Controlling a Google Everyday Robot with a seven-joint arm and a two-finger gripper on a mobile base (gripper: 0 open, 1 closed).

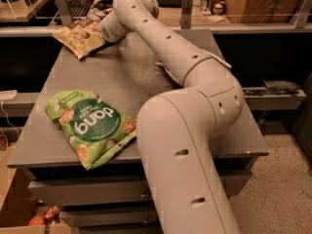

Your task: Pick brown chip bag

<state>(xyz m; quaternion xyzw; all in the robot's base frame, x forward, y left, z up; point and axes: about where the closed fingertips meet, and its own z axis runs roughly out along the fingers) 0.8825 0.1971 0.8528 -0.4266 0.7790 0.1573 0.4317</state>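
Note:
The brown chip bag (77, 36), tan-gold with a dark panel, lies at the far left corner of the grey table (122, 77). My gripper (99, 22) is at the bag's right end, on or just over its dark upper part. The wrist behind it hides the contact. The arm reaches across the table from the front right.
A bright green "dang" bag (90, 126) lies at the front left of the table. A dark blue bag (163, 68) is almost wholly hidden behind my arm. A keyboard (81, 3) and metal rail posts (188, 6) stand behind the table. Drawers are below the tabletop.

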